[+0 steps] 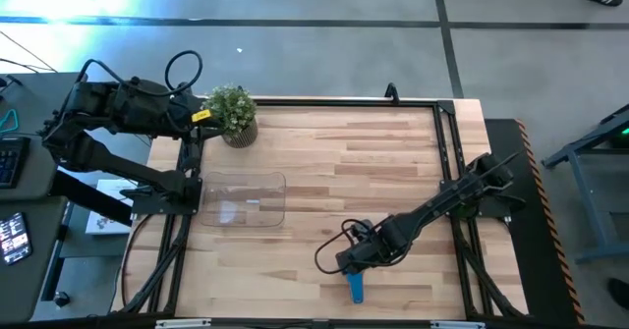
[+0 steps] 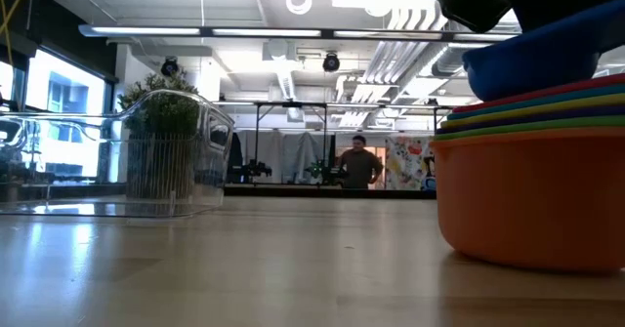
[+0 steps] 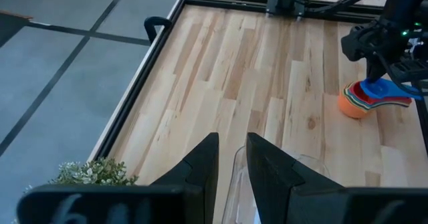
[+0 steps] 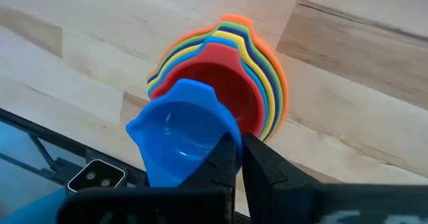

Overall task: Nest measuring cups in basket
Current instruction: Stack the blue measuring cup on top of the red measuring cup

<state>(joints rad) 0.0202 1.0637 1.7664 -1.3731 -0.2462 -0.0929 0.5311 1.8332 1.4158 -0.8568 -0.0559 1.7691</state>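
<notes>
The nesting looks nearly done: the measuring cups (image 4: 231,83) sit stacked inside one another on the desk (image 1: 393,162), orange outermost, well apart from the basket (image 1: 241,199), which seems to hold none, though its clear walls make that hard to confirm. The right claw (image 4: 237,158) is clenched on the blue cup (image 4: 180,140), tilted just over the stack. The left claw (image 3: 232,158) hovers over the basket, slightly parted, grasping nothing.

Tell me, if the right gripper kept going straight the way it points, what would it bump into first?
Probably the stack of nested cups. The right gripper is shut on the blue cup, held just above the red cup on top of the stack, though the gap is hard to judge.
</notes>
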